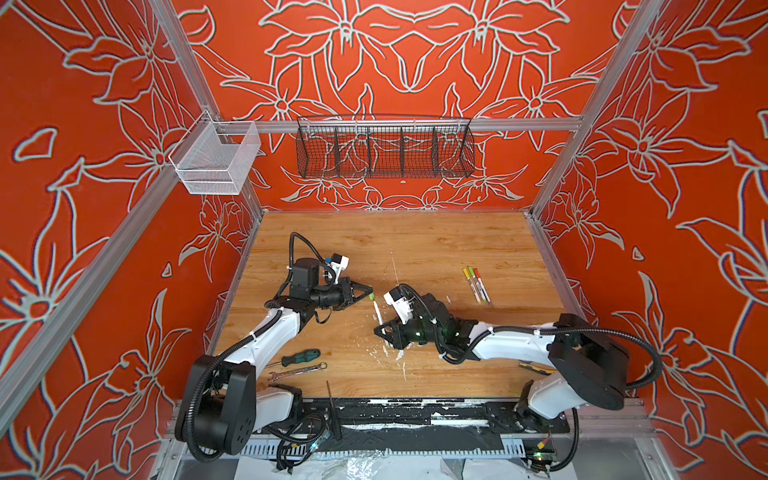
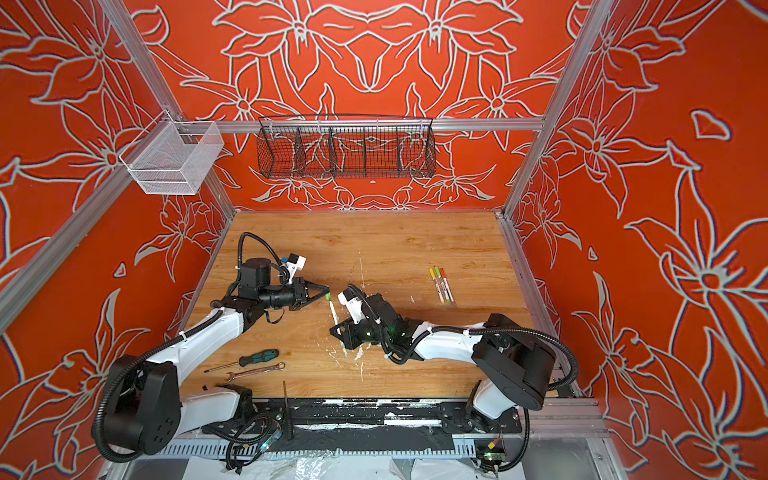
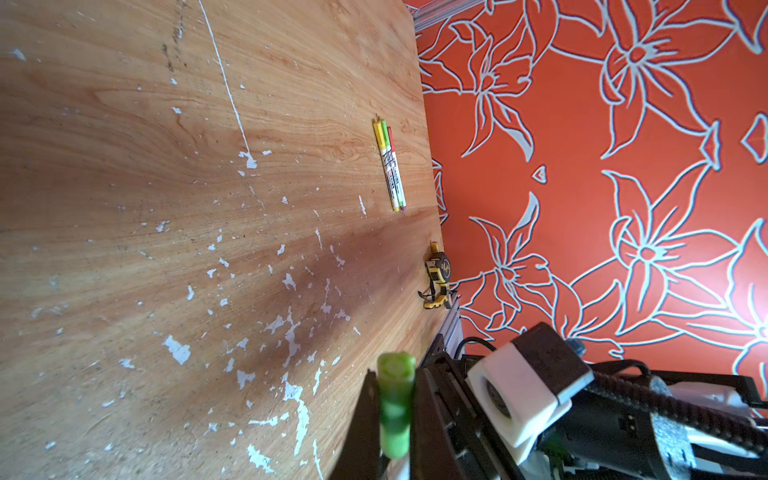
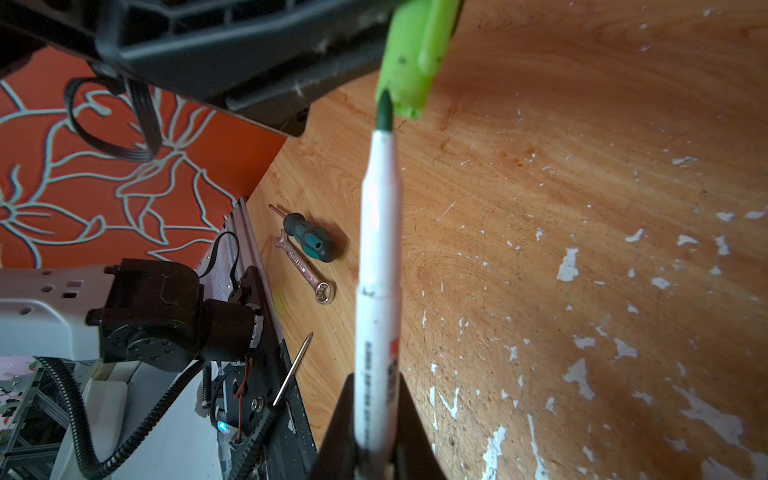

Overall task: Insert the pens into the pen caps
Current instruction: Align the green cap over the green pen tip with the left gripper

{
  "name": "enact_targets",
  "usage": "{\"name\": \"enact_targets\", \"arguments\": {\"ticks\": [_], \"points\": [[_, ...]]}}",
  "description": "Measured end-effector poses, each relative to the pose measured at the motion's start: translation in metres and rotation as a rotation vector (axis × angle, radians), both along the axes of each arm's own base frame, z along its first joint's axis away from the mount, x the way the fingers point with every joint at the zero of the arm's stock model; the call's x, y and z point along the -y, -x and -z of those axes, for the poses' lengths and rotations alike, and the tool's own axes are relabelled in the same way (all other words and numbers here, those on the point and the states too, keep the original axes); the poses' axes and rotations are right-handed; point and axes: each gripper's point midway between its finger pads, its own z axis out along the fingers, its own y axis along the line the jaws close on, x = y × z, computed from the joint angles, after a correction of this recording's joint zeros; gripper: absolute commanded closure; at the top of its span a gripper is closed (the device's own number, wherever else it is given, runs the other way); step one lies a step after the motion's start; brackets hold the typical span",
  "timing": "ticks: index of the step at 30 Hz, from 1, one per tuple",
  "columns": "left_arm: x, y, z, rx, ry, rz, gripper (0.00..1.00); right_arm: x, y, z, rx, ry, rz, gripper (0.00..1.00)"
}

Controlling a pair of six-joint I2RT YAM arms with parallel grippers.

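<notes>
Plainly, the left claw (image 3: 394,419) pinches a green pen cap (image 3: 395,370), which the frame edge cuts off in the right wrist view. The right claw (image 4: 376,419) pinches a white pen (image 4: 380,249) over the table (image 4: 582,166). Its green tip meets the cap's mouth, but whether it has entered is hard to tell. Three other pens (image 1: 476,284) lie together, well apart.

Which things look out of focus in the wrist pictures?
Left wrist view: green cap near the lens is soft, the three far pens sharp. Right wrist view: held pen blurs toward the jaws, screwdriver sharp.
</notes>
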Motion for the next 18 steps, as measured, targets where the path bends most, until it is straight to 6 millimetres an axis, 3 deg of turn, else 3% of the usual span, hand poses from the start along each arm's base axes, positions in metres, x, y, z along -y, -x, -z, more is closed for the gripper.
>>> {"name": "enact_targets", "arguments": {"ticks": [11,18], "points": [[-0.002,-0.004,-0.01,0.021,0.055,-0.005,1.0,-0.002,0.0,0.013,-0.024,0.016,0.001,1.0],[-0.004,-0.006,-0.016,0.036,0.074,-0.009,1.0,-0.004,0.001,0.01,-0.022,0.003,-0.001,1.0]]}}
